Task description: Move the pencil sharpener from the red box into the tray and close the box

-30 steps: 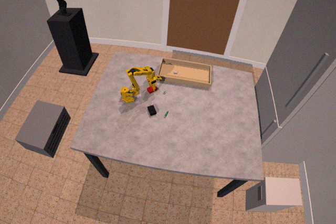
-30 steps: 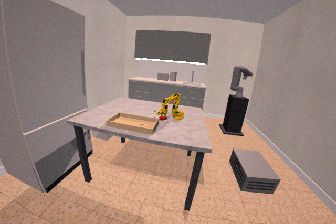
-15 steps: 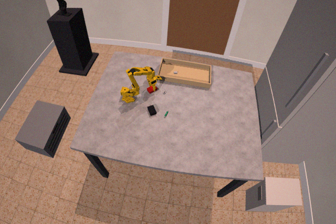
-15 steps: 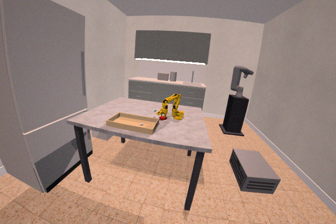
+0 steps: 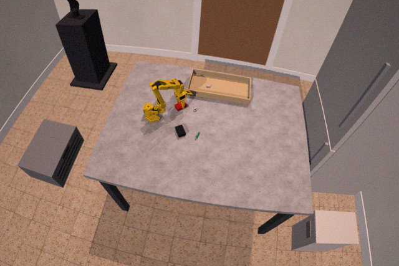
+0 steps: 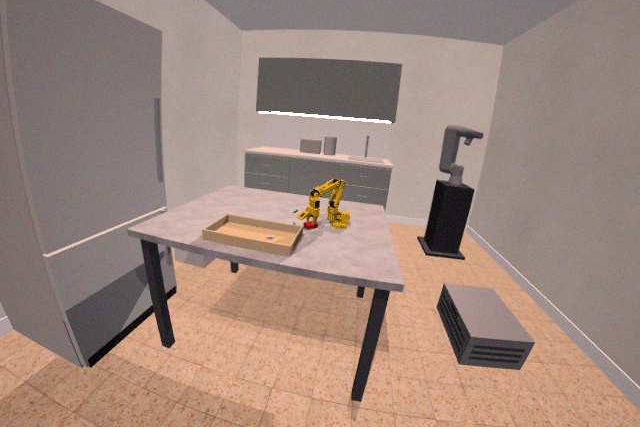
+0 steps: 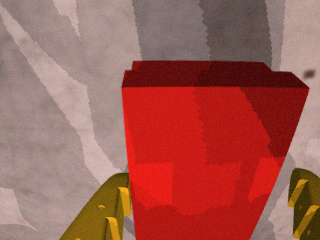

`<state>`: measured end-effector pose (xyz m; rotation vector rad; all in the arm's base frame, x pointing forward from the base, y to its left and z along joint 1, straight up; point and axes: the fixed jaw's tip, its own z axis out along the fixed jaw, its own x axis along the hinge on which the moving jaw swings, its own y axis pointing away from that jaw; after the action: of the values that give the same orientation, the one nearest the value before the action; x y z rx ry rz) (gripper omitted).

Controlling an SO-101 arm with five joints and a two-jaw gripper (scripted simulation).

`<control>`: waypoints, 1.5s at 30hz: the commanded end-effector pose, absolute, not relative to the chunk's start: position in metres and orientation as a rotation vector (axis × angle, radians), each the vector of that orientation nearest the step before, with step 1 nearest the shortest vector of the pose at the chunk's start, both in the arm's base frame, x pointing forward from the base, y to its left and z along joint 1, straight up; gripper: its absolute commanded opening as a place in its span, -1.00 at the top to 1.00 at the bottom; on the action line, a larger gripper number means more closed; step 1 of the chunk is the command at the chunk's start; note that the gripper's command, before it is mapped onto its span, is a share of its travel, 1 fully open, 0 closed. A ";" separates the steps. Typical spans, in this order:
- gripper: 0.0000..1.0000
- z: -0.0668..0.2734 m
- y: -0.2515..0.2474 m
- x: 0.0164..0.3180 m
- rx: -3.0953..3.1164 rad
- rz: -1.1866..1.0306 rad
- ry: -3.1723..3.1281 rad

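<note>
The red box (image 5: 177,106) (image 6: 310,226) (image 7: 190,120) stands on the table with its lid on. In the wrist view the lid looks level and square, and a narrow strip of the base shows past its far rim. My gripper (image 5: 184,106) (image 7: 211,180) is open around the box, one finger on each side, with a visible gap at the right finger. The near end of the box is cut off in the wrist view. A small light grey piece, apparently the pencil sharpener (image 5: 208,86) (image 6: 269,237), lies in the wooden tray (image 5: 219,97) (image 6: 248,244), with nothing else seen in it.
A small white round thing with a dark centre (image 5: 194,109) lies right of the red box. A black box (image 5: 180,130) and a green stick-like thing (image 5: 197,135) lie farther toward the table's front in the top view. The tray's near wall is close to the gripper.
</note>
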<state>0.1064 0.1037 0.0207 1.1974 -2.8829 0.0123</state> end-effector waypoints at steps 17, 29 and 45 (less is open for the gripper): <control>0.37 0.052 0.106 0.114 1.205 0.000 -2.901; 0.37 0.065 0.105 0.114 1.205 0.000 -2.901; 0.37 0.067 0.104 0.114 1.205 0.000 -2.901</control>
<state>0.1085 0.1018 0.0583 1.1859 -2.8532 0.0272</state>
